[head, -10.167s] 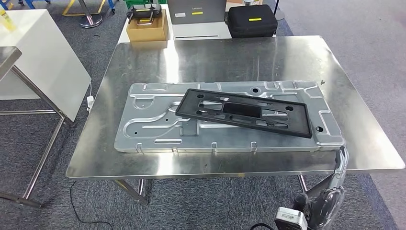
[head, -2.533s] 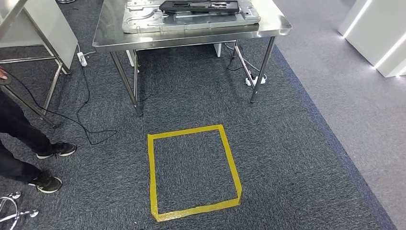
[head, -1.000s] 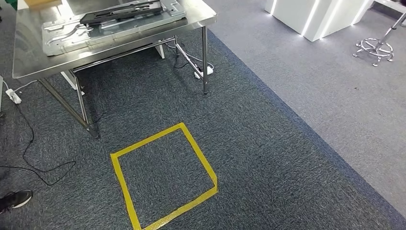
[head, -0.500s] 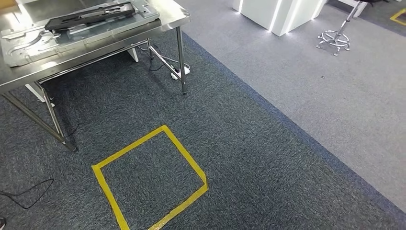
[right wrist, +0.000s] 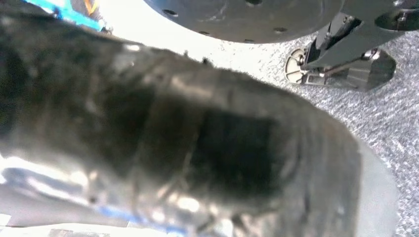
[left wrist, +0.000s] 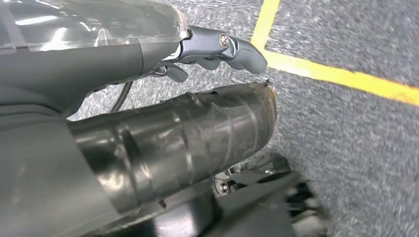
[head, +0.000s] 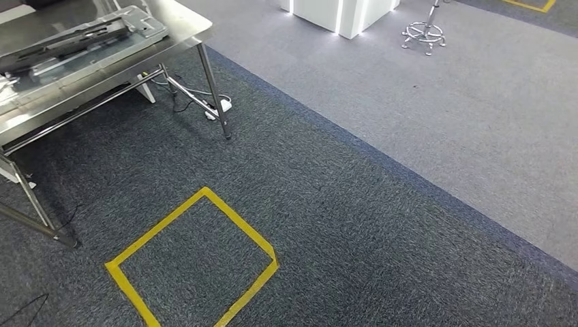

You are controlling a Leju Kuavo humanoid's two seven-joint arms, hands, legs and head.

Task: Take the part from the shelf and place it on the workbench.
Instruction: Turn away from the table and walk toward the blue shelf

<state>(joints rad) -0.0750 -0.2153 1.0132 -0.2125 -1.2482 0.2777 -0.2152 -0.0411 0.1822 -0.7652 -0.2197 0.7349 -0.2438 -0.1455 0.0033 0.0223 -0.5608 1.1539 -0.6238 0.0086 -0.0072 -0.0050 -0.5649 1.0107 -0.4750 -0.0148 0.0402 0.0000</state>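
Looking down at carpet: black part (head: 65, 39) lies on the stamped metal panel (head: 140, 30) on the steel workbench (head: 174, 27), across the panel's middle. Yellow tape square (head: 194, 262) on the floor beside the bench legs. Left hand (left wrist: 217, 47) hangs over the tape, holding nothing, fingers loosely curled. Right hand (right wrist: 197, 143) blurred, can't tell its state.

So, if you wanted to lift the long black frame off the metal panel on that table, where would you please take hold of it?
Probably along its near long edge, coming from the table's front side. The black frame is long, thin and flat, and it lies on top of the silver panel, so that edge looks exposed.
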